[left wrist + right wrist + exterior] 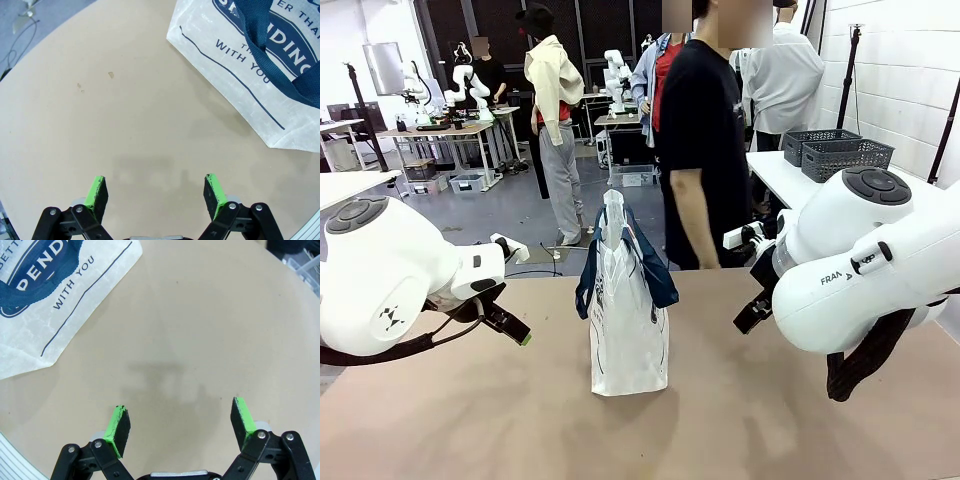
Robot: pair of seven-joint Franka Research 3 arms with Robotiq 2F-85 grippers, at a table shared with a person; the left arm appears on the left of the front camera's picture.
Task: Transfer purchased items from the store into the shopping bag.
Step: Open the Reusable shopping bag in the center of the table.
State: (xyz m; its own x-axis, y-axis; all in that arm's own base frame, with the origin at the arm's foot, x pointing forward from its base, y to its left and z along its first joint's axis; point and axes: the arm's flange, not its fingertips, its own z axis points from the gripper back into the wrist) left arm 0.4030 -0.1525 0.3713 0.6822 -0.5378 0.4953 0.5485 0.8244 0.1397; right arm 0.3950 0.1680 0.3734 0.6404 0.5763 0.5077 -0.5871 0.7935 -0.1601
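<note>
The bag (625, 320) stood upright on the table (770, 420), the left gripper (156, 187) and right gripper (181, 417) hovering either side of it, jaws apart and empty. Packing seemingly had not begun; the next move called for an item to grasp.

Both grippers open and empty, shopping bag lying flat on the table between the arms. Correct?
Not quite. The shopping bag stands upright on the table, not flat; the front view shows it. The rest holds: the left gripper and the right gripper are open and empty, with the bag between the arms.
</note>
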